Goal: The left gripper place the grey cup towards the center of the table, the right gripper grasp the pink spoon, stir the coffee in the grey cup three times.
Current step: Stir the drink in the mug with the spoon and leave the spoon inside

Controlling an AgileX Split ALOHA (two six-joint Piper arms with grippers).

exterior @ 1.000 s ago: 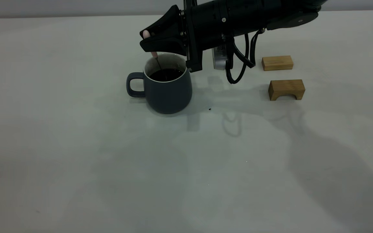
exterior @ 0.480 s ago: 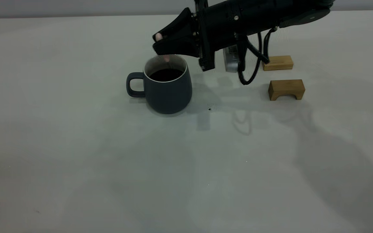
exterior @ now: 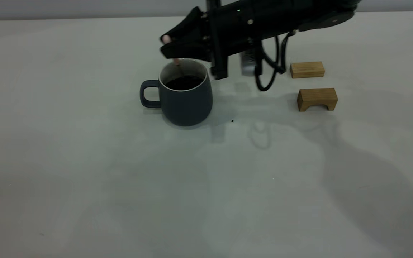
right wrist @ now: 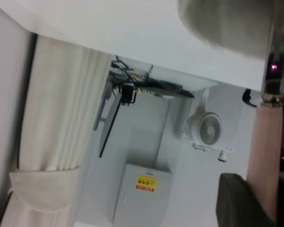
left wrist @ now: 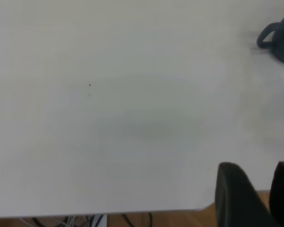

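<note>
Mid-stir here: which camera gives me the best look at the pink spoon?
The right wrist view: the pink spoon fills the frame edge, pink handle and metal neck clear, pinched by the right gripper. The exterior view shows only slivers of the handle above and below the fingers over the grey cup. The left wrist view misses it.

The slim pink-handled metal spoon [exterior: 175, 61] is largely hidden by the black right hand [exterior: 170, 48]; the dark slate-grey mug [left wrist: 280, 37] is in full view.

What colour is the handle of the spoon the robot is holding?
Pale pink. The pink spoon shows it best in the right wrist view.
</note>
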